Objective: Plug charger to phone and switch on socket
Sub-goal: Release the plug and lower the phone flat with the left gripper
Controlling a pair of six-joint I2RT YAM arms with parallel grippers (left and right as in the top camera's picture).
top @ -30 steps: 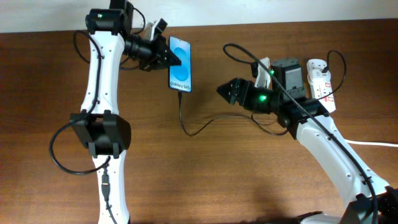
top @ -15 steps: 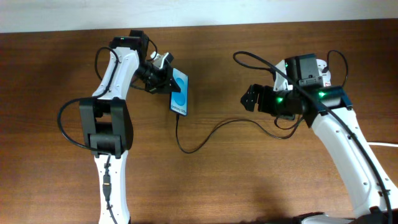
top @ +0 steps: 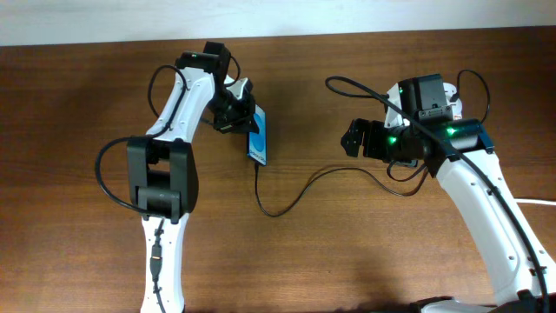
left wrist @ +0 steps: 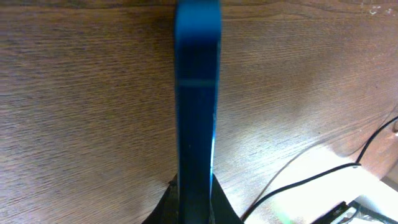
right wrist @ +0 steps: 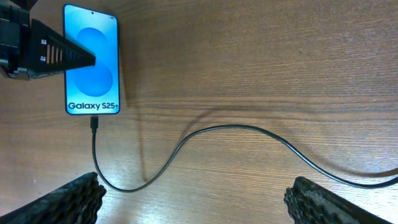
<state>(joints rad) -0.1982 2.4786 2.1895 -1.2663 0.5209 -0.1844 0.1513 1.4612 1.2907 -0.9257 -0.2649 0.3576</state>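
The phone has a bright blue screen and is tilted up on edge, its screen turned to the right. My left gripper is shut on it. The left wrist view shows the phone edge-on between the jaws. The right wrist view shows its screen with "Galaxy S25+". The charger's thin black cable is plugged into the phone's bottom end and loops right across the table. My right gripper is open and empty, right of the phone. The socket is mostly hidden behind my right arm.
The brown wooden table carries everything. A thick white cord runs off the right edge. Black arm cables arc above my right arm. The table's back edge meets a pale wall.
My left gripper has moved down with the phone, tipping it more on edge. My right gripper drew back to the right a second ago and has since stayed put.
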